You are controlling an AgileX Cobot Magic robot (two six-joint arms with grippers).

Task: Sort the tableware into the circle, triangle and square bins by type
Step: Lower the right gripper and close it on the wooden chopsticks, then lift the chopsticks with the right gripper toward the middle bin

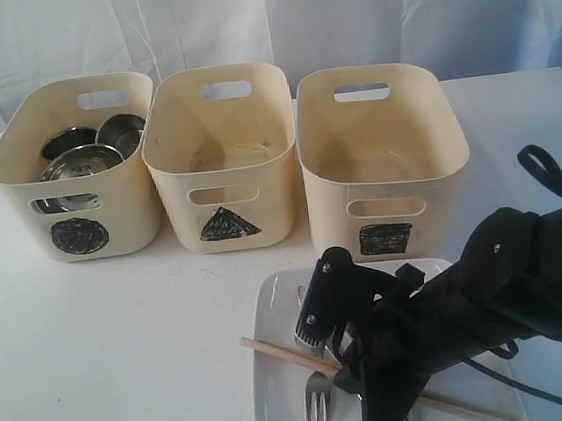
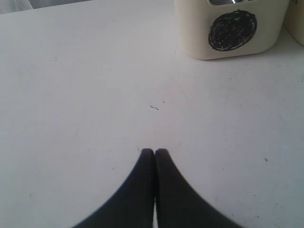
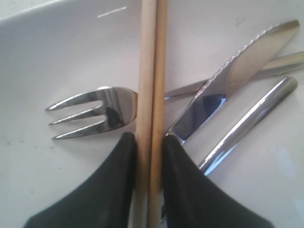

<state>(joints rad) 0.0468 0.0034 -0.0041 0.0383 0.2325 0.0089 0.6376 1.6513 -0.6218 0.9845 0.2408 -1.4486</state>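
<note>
In the exterior view, three alike cream plastic tubs with rounded corners and cut-out handles stood in a row on the matte white table (image 1: 106, 360). The circle bin (image 1: 130, 211) on the left held shiny round steel bowls (image 1: 80, 163). The triangle bin (image 1: 174, 197) stood in the middle and the square bin (image 1: 389, 187) on the right, each with a black scribbled mark on its front. In front of the square bin lay the glossy white plate (image 1: 273, 372). The pale wooden chopsticks (image 1: 281, 354) lay slantwise across it, and the steel fork (image 1: 318, 398) lay beside them. The black right arm (image 1: 508, 267) reached low over the plate.

In the left wrist view, the left gripper (image 2: 155, 152) hung above bare table with its smooth, tapered black fingers pressed tip to tip and nothing between them. The circle bin stood well ahead of it.

In the right wrist view, the right gripper (image 3: 149, 142) was narrowed onto the chopsticks. One curved black finger (image 3: 118, 180) pressed against each side of the straight, paired sticks, which lay on the plate. The fork's polished tines stuck out from under the sticks. On the sticks' other side lay the serrated mirror-bright knife (image 3: 228, 80) and a rounded steel handle (image 3: 251, 118).
</note>
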